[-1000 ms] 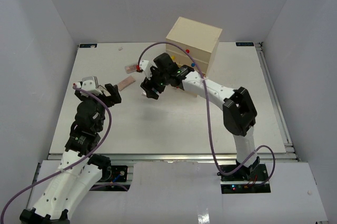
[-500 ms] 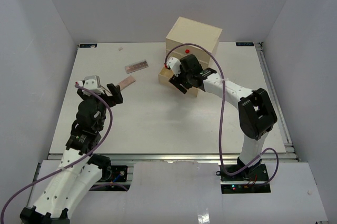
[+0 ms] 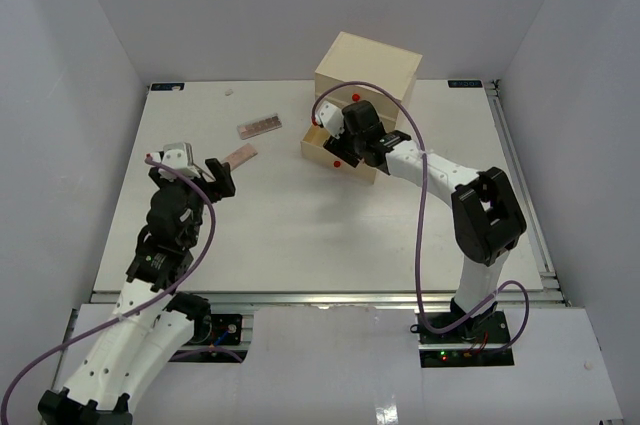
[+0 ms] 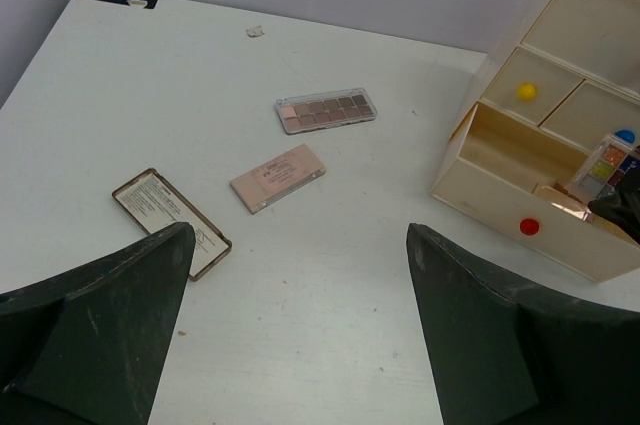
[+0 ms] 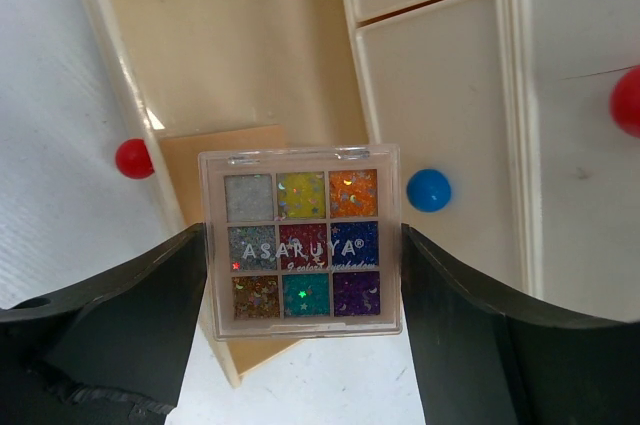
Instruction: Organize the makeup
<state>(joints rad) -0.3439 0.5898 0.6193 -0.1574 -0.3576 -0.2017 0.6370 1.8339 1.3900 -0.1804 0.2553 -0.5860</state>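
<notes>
**Top external.**
- The right claw [image 3: 340,142] hangs over the open drawer [image 3: 315,150] of the chest [image 3: 370,70]. Its load is too small to read from here.
- The left claw [image 3: 215,173] is well apart from it, on the left of the counter [image 3: 300,235]. It is near the pink compact [image 3: 240,155] and the long palette [image 3: 260,126].
- Risk: the drawer sticks out toward the right arm, so a low wrist move could knock it askew.

**Left wrist.**
- The left claw [image 4: 300,235] has its fingers spread wide with nothing between them.
- The long palette [image 4: 327,110] and the pink compact [image 4: 278,177] lie ahead of the gap, both loose on the counter.
- The brown compact [image 4: 170,221] lies just beside the left fingertip.
- Risk: a straight descent would probably shove the brown compact rather than straddle it.
- At the far right, the glitter palette [image 4: 608,165] sits above the drawer's end.

**Right wrist.**
- The right claw [image 5: 302,233] is clamped on the glitter palette [image 5: 300,245], gripping its two side edges. The palette is flat with its face toward the camera.
- Below it are the drawer interior, the red knob [image 5: 133,158] on the drawer front, and a tan flat item [image 5: 215,145] that I cannot identify.
- The palette's right edge appears to overlap the chest face beside the blue knob [image 5: 428,190].
- Risk: if released here, the palette may catch the rim or rest tilted on the tan item. That would stop the drawer from shutting.
</notes>
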